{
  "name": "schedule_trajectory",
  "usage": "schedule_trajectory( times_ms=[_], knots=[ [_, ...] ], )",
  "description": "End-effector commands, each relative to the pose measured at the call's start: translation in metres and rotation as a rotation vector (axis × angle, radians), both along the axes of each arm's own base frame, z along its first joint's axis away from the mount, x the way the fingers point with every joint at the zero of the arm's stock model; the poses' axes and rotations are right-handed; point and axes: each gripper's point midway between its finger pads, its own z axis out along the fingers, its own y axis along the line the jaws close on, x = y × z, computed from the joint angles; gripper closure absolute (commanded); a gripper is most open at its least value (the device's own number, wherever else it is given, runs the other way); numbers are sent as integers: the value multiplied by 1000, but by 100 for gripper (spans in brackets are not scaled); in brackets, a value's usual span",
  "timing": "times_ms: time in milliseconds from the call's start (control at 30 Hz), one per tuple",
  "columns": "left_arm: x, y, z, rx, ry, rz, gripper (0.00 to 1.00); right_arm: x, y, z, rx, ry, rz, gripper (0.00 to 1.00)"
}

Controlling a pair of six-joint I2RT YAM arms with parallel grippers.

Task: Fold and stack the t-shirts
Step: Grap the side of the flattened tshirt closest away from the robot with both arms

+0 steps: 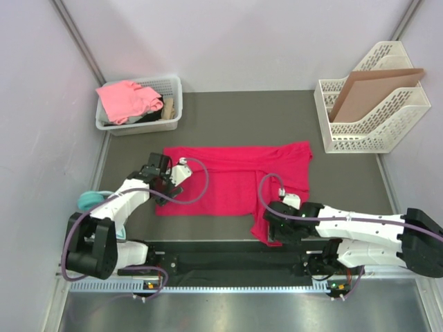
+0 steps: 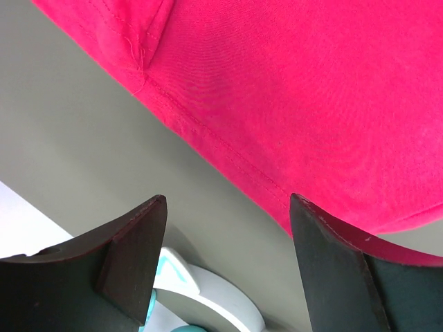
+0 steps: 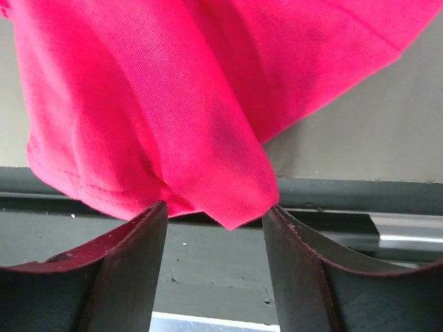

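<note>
The crimson-red t-shirt (image 1: 235, 181) lies spread on the grey table, with a fold hanging toward the near edge at its right. My left gripper (image 1: 166, 183) is open at the shirt's left edge; in the left wrist view its jaws (image 2: 228, 202) stand wide over bare table, just short of the red hem (image 2: 277, 104). My right gripper (image 1: 271, 225) is open at the shirt's near right corner; in the right wrist view a red cloth corner (image 3: 228, 200) lies between the open fingertips (image 3: 216, 207), not pinched. The salmon-pink t-shirt (image 1: 124, 98) lies bunched in the white basket (image 1: 174, 104).
Teal and white cat-ear headphones (image 1: 88, 200) lie left of the left arm and show in the left wrist view (image 2: 208, 294). A white file rack (image 1: 367, 135) holding a brown cardboard sheet (image 1: 370, 93) stands at the back right. A black rail (image 1: 228, 259) runs along the near edge.
</note>
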Motion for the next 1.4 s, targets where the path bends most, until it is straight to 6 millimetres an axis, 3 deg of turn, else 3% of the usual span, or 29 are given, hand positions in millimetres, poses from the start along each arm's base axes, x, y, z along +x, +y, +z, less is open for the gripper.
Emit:
schedule_trajectory(
  times_ms=[0, 233, 333, 367, 467, 700, 900, 933, 1100, 1367],
  knots=[
    [13, -4, 0, -19, -40, 24, 24, 3, 14, -7, 39, -10, -14, 44],
    [13, -3, -6, -10, -35, 32, 25, 6, 20, -14, 25, -14, 2, 48],
    [9, -1, -12, -2, -21, 34, 25, 7, 21, -16, 23, -14, 2, 63],
    [10, -1, -13, -1, -28, 34, 25, 7, 19, -15, 18, -16, -2, 76],
    [8, 1, -20, 10, -23, 32, 25, 8, 12, -8, 5, -29, -22, 100],
    [-2, 1, -18, 6, -3, 14, 22, 16, -4, 30, -12, -102, -64, 100],
    [-25, -9, -4, -48, 80, -44, 20, 13, -14, 30, -20, -102, -83, 100],
    [-41, -8, -4, -46, 145, -59, 20, 13, -14, 30, -17, -102, -87, 100],
    [-69, -21, 7, -131, 220, -123, 19, 13, -16, 31, -21, -107, -89, 100],
    [-83, -21, -19, -132, 321, -137, 21, 13, -18, 31, -32, -109, -76, 100]
  ],
)
